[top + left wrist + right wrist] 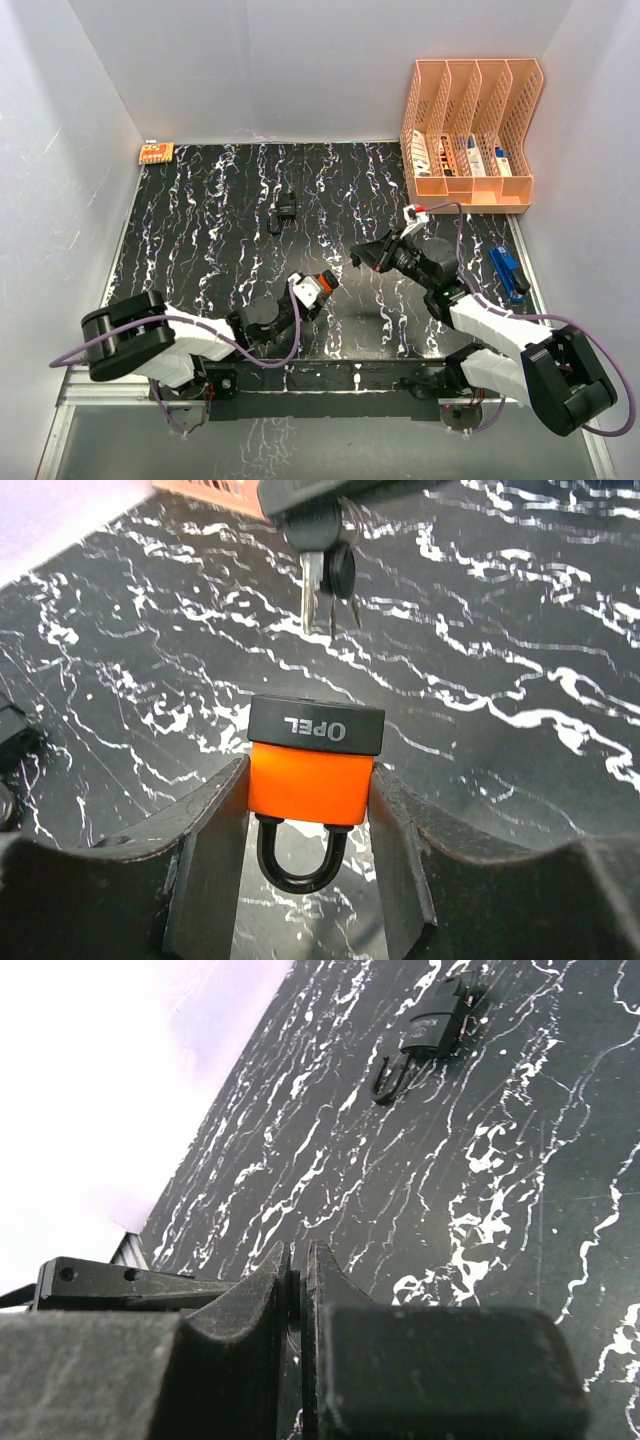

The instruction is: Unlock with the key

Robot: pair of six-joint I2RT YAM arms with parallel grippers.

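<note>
Clamping the orange padlock shackle-inward above the tabletop, the left hand aims its black cap at the keys pinched in the right hand, near but apart, presumably for insertion.

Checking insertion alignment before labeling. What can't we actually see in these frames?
1. Keyhole of the padlock: faces away in the left wrist view; too small in the top view.
2. The keys: hidden between the right gripper fingers in the right wrist view; the left wrist frame's top edge cuts off the grip.
3. Contents of the rack: too small in the top view.
</note>
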